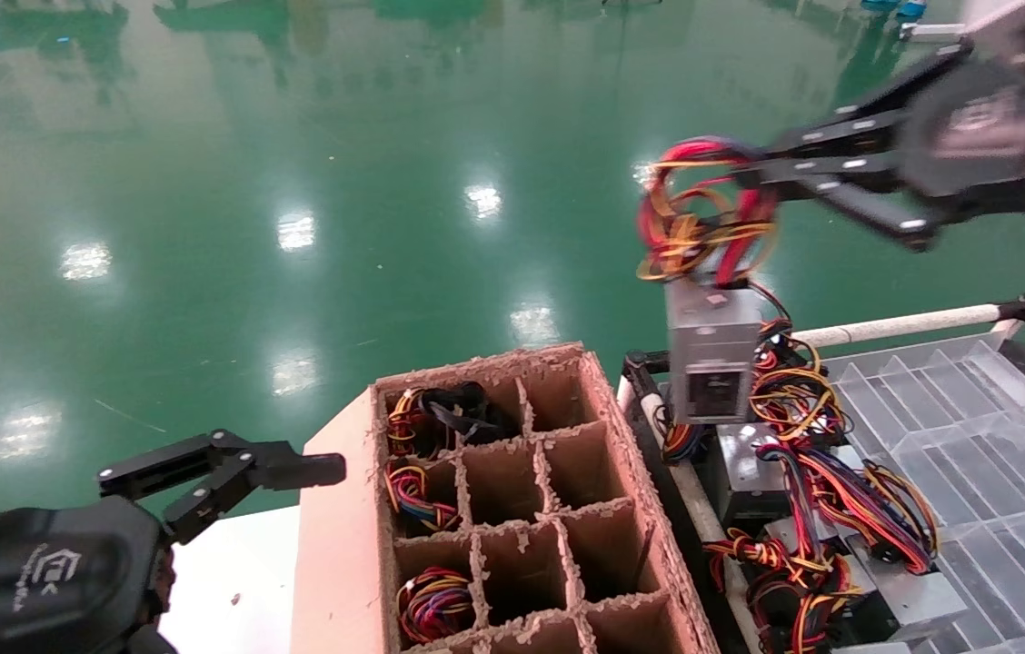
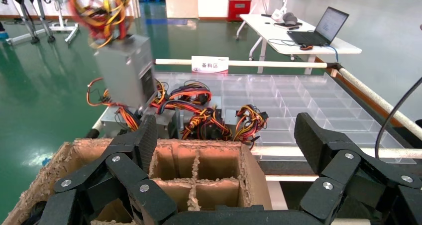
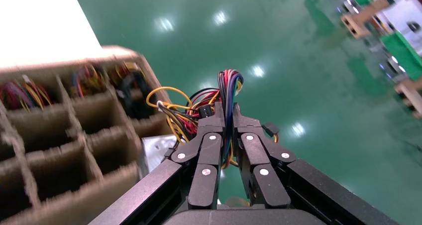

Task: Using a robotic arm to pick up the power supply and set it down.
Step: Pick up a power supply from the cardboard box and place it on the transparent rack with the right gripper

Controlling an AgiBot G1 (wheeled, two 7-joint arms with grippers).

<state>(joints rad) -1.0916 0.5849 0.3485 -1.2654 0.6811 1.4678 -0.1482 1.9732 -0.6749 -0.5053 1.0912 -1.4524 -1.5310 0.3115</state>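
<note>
A grey metal power supply (image 1: 712, 359) hangs in the air by its looped red, yellow and orange wires (image 1: 699, 213), above the gap between the cardboard box and the rack. My right gripper (image 1: 753, 171) is shut on that wire bundle (image 3: 228, 93); the box body (image 3: 155, 153) dangles below it. From the left wrist view the hanging power supply (image 2: 124, 73) shows above the rack's edge. My left gripper (image 1: 322, 468) is open and idle beside the cardboard box's left side, nothing between its fingers (image 2: 318, 135).
A brown cardboard box (image 1: 335, 545) with divider cells sits in front; several cells along its left column hold wired units. To the right, a rack with clear plastic trays (image 1: 976, 427) holds several more power supplies (image 1: 821, 509). White rails (image 1: 903, 324) edge the rack. Green floor lies beyond.
</note>
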